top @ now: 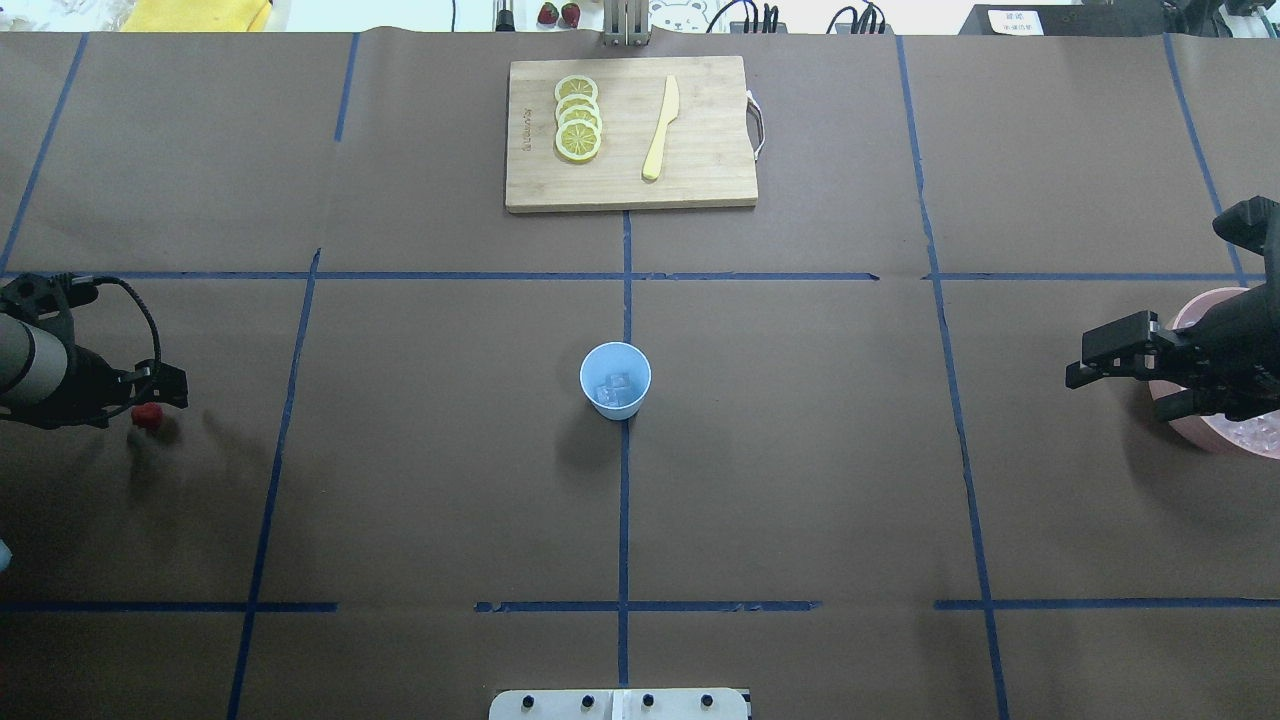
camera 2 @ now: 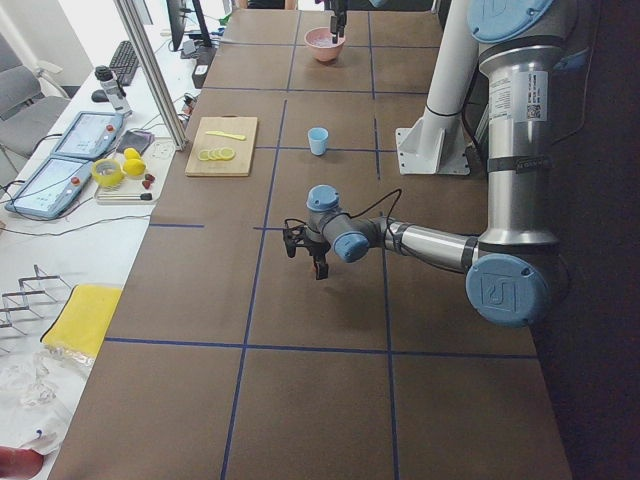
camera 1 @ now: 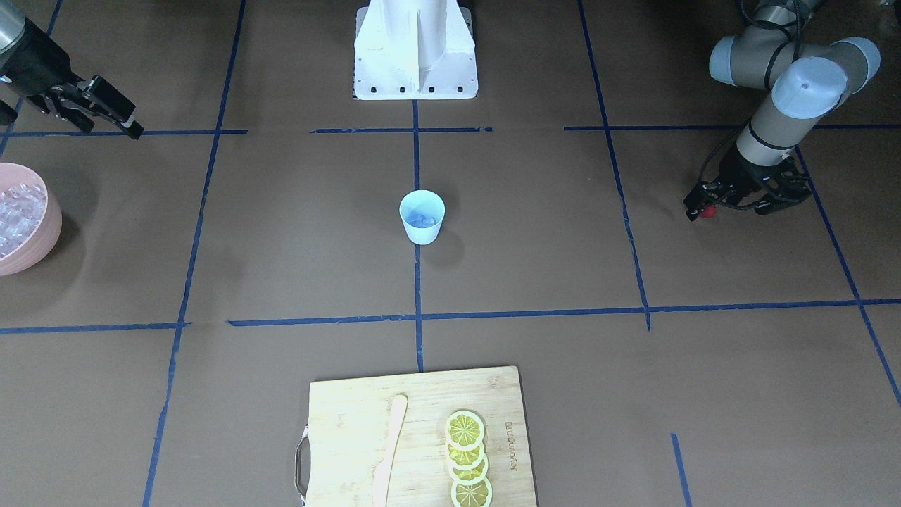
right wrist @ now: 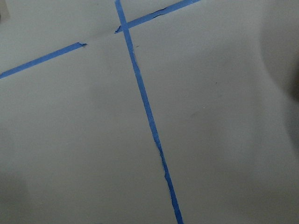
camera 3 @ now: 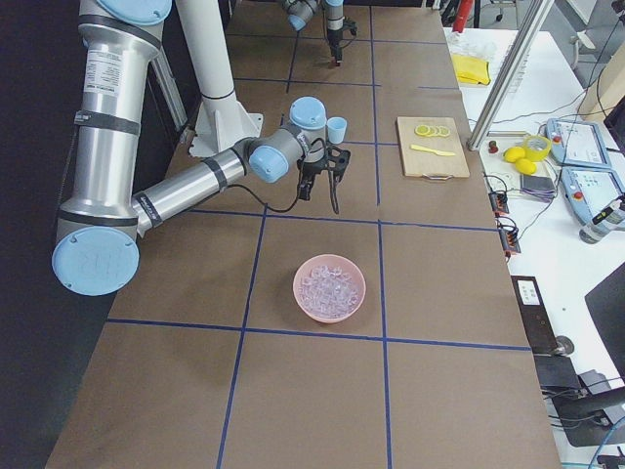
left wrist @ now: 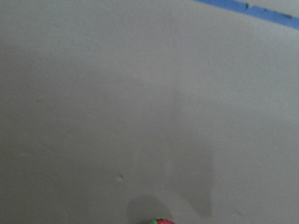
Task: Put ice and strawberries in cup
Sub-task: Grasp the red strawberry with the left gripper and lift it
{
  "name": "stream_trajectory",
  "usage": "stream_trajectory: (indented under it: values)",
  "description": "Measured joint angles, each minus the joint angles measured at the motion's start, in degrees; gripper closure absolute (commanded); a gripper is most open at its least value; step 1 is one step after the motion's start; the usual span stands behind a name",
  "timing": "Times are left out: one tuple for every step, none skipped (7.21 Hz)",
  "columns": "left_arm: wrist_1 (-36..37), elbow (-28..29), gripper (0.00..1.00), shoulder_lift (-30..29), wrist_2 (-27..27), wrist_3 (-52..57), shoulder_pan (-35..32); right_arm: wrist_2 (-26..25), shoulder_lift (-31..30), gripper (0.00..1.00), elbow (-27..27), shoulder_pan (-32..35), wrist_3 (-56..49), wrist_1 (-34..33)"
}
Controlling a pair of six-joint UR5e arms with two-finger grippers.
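Observation:
The pale blue cup (top: 615,380) stands upright at the table's middle with a few cubes of ice (top: 613,388) inside; it also shows in the front view (camera 1: 422,217). More ice (camera 1: 14,211) fills the pink bowl (camera 1: 43,236) at the robot's right end. My left gripper (top: 150,408) hovers low over the table's left end, far from the cup, close to a small red strawberry (top: 147,416); the front view shows the same strawberry (camera 1: 709,210). My right gripper (top: 1115,392) hangs open and empty beside the bowl, on its cup side.
A wooden cutting board (top: 700,170) lies at the far middle edge with several lemon slices (top: 578,118) and a pale knife (top: 661,128). Two more red berries (top: 559,13) sit beyond the table's far edge. The robot's white base (camera 1: 415,49) is at the near edge.

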Motion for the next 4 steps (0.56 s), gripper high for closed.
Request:
stream_trajectory:
  values:
    - [0.00,0.14,0.30,0.00,0.01,-0.03,0.38,0.00,0.00,0.01,0.03,-0.02,0.00,0.00]
    - [0.04,0.19,0.71,0.00,-0.02,-0.09,0.73,0.00,0.03,0.01,0.05,-0.03,0.00,0.00]
    - [0.05,0.20,0.99,0.04,-0.05,-0.17,1.03,0.00,0.06,0.01,0.06,-0.04,0.00,0.00]
    - [0.06,0.09,1.00,0.12,-0.17,-0.18,1.18,0.00,0.20,0.01,0.06,-0.04,0.02,0.00]
